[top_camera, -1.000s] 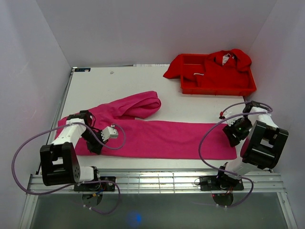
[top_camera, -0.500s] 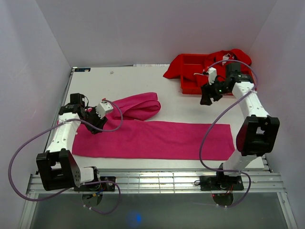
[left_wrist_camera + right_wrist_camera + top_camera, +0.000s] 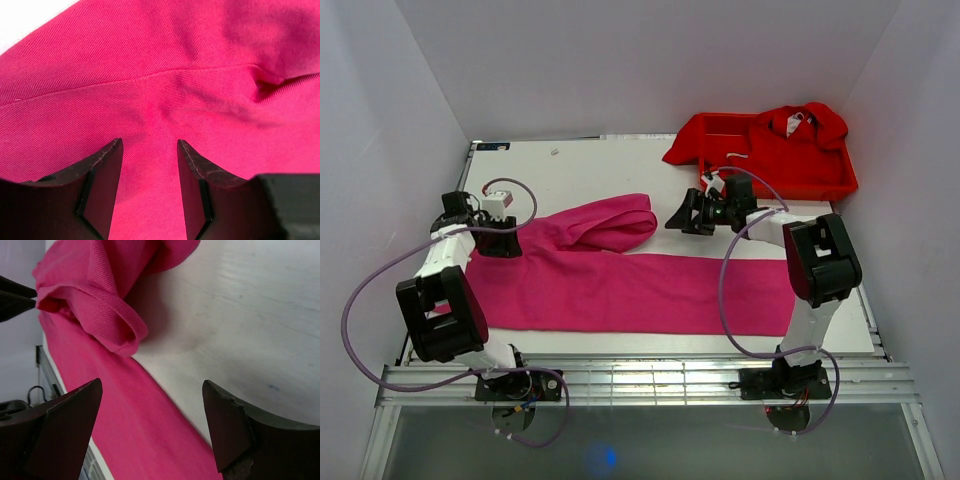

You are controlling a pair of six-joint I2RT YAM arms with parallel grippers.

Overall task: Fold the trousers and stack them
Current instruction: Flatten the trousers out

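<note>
The magenta trousers (image 3: 620, 290) lie on the white table. One leg stretches flat along the front; the other leg (image 3: 605, 222) is bunched and folded back behind it. My left gripper (image 3: 503, 247) is at the waist end on the left, open, its fingers (image 3: 107, 165) just above the fabric (image 3: 165, 75) with nothing held. My right gripper (image 3: 678, 220) hangs low beside the bunched leg's end, to its right, wide open and empty. In the right wrist view the gripper (image 3: 150, 387) spans the flat leg's edge (image 3: 125, 415), with the rolled leg end (image 3: 100, 305) ahead.
A red plastic tray (image 3: 770, 190) stands at the back right, with brighter red garments (image 3: 790, 135) in it and spilling over its left rim. Bare white table (image 3: 570, 165) lies behind the trousers. Purple cables loop from both arms.
My left gripper moved left and back to the waist end. My right arm swung from the tray down and left to the bunched leg's end.
</note>
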